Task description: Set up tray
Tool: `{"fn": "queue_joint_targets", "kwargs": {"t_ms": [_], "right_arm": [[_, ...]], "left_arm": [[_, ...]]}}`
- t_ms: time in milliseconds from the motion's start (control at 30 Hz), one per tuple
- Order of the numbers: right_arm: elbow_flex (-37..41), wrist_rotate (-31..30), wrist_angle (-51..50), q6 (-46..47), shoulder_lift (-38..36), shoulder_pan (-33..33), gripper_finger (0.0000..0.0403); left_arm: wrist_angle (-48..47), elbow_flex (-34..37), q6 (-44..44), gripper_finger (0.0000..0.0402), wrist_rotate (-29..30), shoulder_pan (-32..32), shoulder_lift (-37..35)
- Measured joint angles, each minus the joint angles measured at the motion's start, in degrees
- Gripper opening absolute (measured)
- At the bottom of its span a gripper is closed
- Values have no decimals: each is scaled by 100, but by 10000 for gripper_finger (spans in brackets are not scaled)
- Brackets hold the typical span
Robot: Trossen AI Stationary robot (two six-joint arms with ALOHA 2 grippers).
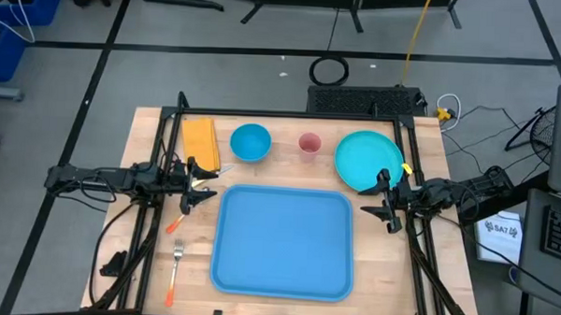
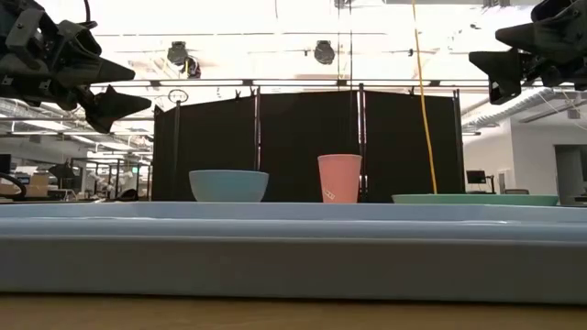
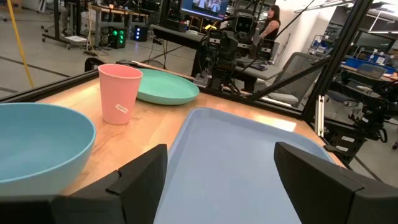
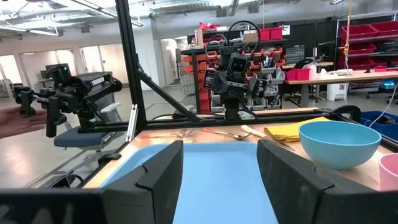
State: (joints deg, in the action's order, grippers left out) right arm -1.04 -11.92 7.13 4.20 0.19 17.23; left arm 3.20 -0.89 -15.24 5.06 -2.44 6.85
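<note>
Tray (image 1: 284,242) flat on counter (image 1: 150,134), centre-near, empty. Bowl (image 1: 250,141), cup (image 1: 309,144), plate (image 1: 366,160) lined along far edge; cutlery left, likely staged for loading. Left tool (image 1: 201,185) and right tool (image 1: 382,194) flank tray, raised, fingers spread wide, nothing held.

Left gripper (image 1: 205,185) and right gripper (image 1: 384,199) raised, facing each other, fingers of both spread apart.

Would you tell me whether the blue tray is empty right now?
Empty: the tray shows bare blue all over from above.
</note>
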Motion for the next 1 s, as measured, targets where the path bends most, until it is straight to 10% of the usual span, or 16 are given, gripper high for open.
{"fn": "queue_joint_targets", "kwargs": {"t_ms": [800, 1000], "right_arm": [[1, 0, 295, -192, -2, -1, 196], [1, 1, 428, -189, -2, -1, 196]], "left_arm": [[184, 0, 117, 301, 895, 0, -2], [293, 0, 269, 301, 1879, 0, -2]]}}
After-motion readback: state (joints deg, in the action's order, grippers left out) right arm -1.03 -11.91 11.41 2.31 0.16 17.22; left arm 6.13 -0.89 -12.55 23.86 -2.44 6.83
